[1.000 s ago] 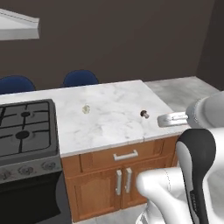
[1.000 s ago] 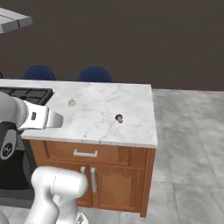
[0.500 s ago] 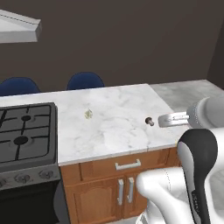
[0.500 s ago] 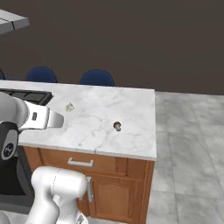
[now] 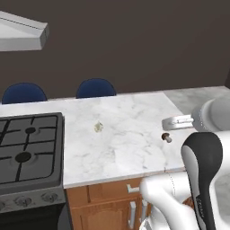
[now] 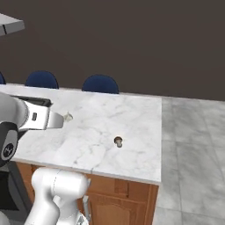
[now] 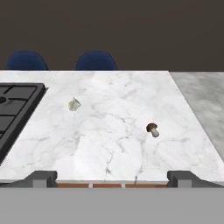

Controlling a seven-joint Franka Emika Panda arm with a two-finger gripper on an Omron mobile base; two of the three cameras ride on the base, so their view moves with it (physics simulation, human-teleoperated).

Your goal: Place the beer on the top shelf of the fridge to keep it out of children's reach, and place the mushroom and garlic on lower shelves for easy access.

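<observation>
The mushroom (image 7: 152,129), brown cap on a pale stem, lies on the white marble counter (image 7: 109,144) toward its right side; it also appears in the base views (image 5: 166,137) (image 6: 118,141). The garlic (image 7: 74,104), a small pale bulb, sits further left near the stove (image 5: 98,127) (image 6: 68,117). My gripper (image 7: 111,178) hovers at the counter's near edge, facing across it, open and with nothing between its fingers. The mushroom is ahead and slightly right of it. The beer and the fridge with its shelves are out of view.
A black gas stove (image 5: 27,148) adjoins the counter on the left, under a range hood (image 5: 22,36). Two blue chairs (image 7: 95,60) (image 7: 26,61) stand behind the counter. Wooden cabinet doors (image 6: 123,193) sit below it, and grey tiled floor (image 6: 193,145) spreads to the right.
The whole picture has shifted down and slightly right: the base has driven closer to the counter. Mushroom and garlic lie where they were. The gripper stays open.
</observation>
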